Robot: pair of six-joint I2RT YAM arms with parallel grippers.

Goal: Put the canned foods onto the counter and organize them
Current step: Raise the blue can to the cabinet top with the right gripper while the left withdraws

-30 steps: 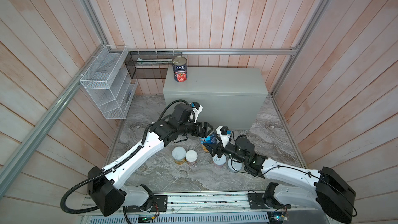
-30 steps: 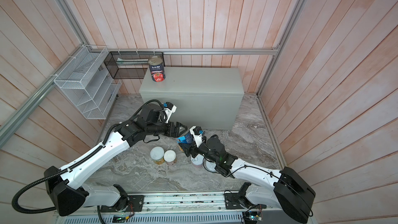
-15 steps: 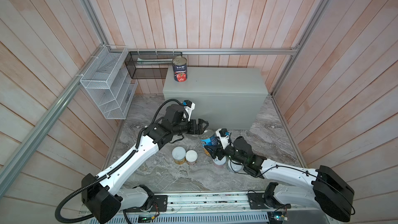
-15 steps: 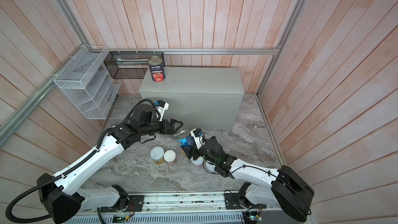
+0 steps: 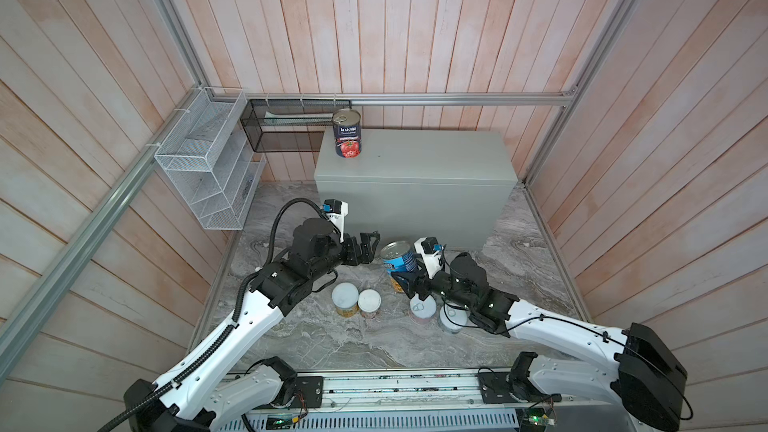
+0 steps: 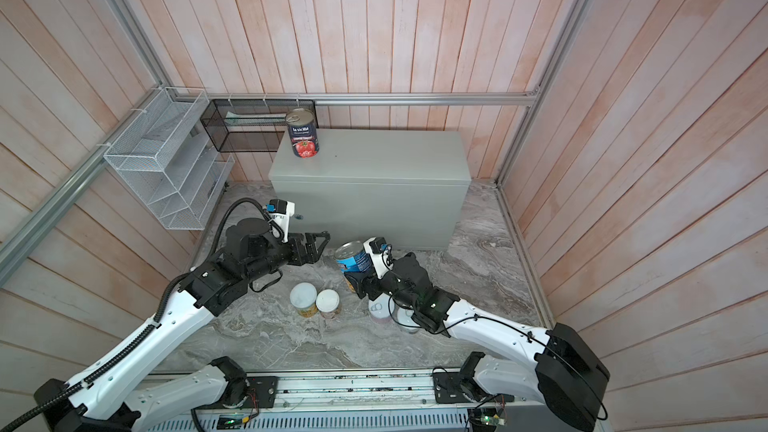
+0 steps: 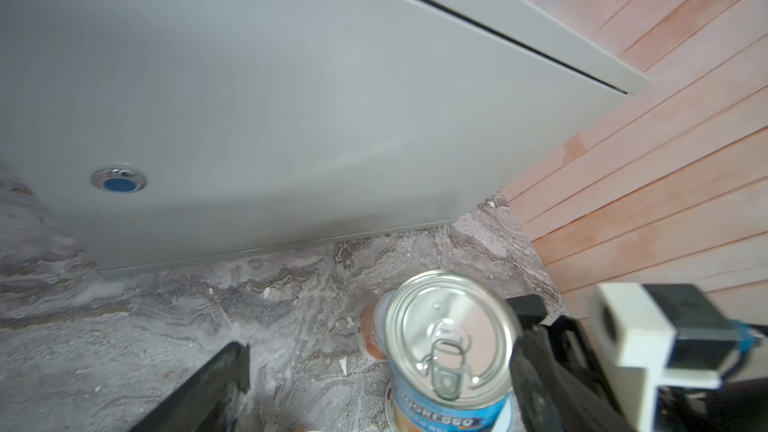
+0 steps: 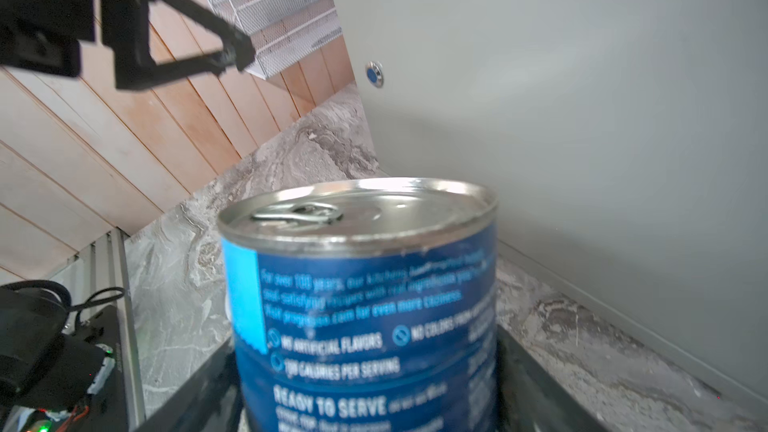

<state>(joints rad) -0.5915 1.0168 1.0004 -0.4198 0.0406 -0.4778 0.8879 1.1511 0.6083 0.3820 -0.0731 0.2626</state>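
one can (image 5: 347, 135) near left edge of counter (image 5: 424, 155)

We are losing the base of the blue can (image 8: 365, 305) past the right wrist view's edge, and its small print is blurring. In both top views the right arm (image 5: 473, 286) is covering part of a short can (image 5: 452, 322).

Both top views: high on the robot's side, looking steeply down toward the back wall (image 5: 415, 35), whole cell in frame. Left wrist view: low and near, facing the front of the counter (image 7: 291, 97). Right wrist view: very close behind the blue can (image 8: 365, 305), same front beyond. All four share both.
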